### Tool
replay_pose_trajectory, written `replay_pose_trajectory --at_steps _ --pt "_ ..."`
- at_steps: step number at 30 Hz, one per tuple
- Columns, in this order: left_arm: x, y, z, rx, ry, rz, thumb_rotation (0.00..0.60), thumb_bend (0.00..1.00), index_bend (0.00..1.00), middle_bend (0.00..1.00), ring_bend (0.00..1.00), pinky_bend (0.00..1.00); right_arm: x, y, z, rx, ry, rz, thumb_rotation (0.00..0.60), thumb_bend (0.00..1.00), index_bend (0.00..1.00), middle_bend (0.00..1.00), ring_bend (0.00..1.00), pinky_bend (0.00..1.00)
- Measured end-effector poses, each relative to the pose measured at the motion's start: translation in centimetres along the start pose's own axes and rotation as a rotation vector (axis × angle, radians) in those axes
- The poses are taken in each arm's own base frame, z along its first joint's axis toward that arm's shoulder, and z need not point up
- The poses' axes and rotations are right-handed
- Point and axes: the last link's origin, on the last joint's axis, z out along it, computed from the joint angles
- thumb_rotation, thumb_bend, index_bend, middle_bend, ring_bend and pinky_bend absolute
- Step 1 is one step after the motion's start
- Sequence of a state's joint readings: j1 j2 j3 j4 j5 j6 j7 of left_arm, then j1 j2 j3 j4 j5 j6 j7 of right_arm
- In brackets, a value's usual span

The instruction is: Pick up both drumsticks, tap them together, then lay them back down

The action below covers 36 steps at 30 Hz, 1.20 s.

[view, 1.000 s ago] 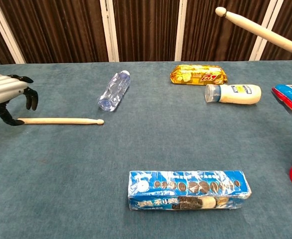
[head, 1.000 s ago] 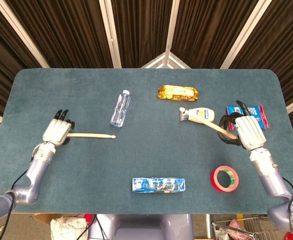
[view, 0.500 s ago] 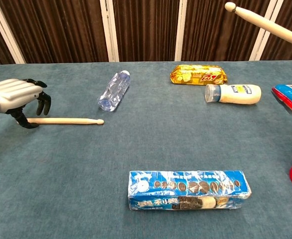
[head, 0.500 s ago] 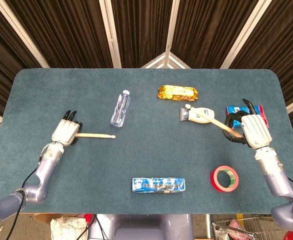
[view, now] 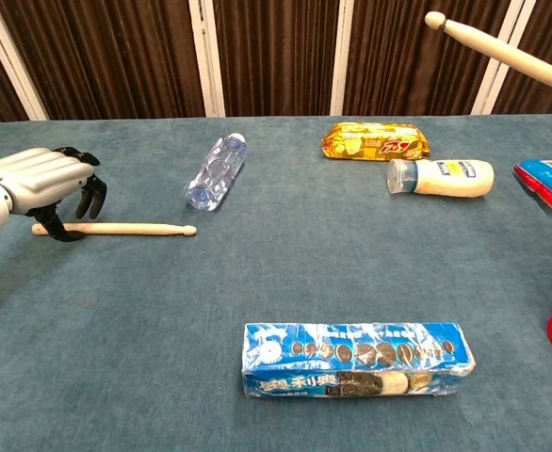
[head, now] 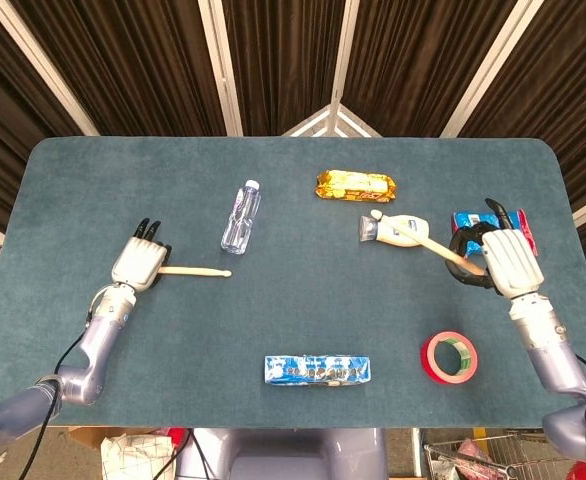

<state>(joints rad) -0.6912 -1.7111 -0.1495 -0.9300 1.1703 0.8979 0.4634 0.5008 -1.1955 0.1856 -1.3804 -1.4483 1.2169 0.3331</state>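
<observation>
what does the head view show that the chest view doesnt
Only the head view shows the right hand gripping its drumstick, and the whole red tape roll. Only the chest view shows that drumstick raised well above the table, and the left hand arched over the butt end of the other drumstick, which lies flat. Both show the water bottle, the cookie pack and the white bottle.

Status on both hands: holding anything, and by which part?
Right hand holds one drumstick by its butt end, tip raised. Left hand is over the other drumstick's butt end; grip cannot be told.
</observation>
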Motion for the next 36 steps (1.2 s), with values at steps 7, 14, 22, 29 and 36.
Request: replay_pose_trajectory --at_steps 7,14,22,29,36 --pt "-0.32 0.23 0.08 -0.002 -0.007 0.009 0.600 0.38 0.53 0.53 0.07 0.00 -0.14 0.08 0.02 -0.006 -0.002 -0.001 0.600 0.45 0.78 0.64 0.44 0.00" --pt "-0.31 0.76 0.14 -0.014 0.002 0.027 0.600 0.38 0.55 0.56 0.08 0.00 0.03 0.43 -0.16 -0.009 -0.002 -0.004 0.600 0.45 0.78 0.64 0.44 0.00" --pt "-0.55 0.63 0.03 -0.005 -0.003 0.043 0.600 0.39 0.57 0.57 0.08 0.00 0.13 0.49 -0.24 -0.007 0.000 -0.004 0.600 0.45 0.78 0.64 0.44 0.00" --pt "-0.81 0.62 0.09 0.003 -0.006 0.062 0.600 0.38 0.57 0.57 0.08 0.00 0.13 0.71 -0.26 -0.013 -0.002 -0.008 0.600 0.45 0.78 0.64 0.44 0.00" --pt "-0.91 0.71 0.12 0.004 0.003 0.101 0.600 0.38 0.53 0.55 0.08 0.00 0.16 0.71 -0.31 -0.010 -0.001 -0.007 0.600 0.45 0.78 0.64 0.45 0.00"
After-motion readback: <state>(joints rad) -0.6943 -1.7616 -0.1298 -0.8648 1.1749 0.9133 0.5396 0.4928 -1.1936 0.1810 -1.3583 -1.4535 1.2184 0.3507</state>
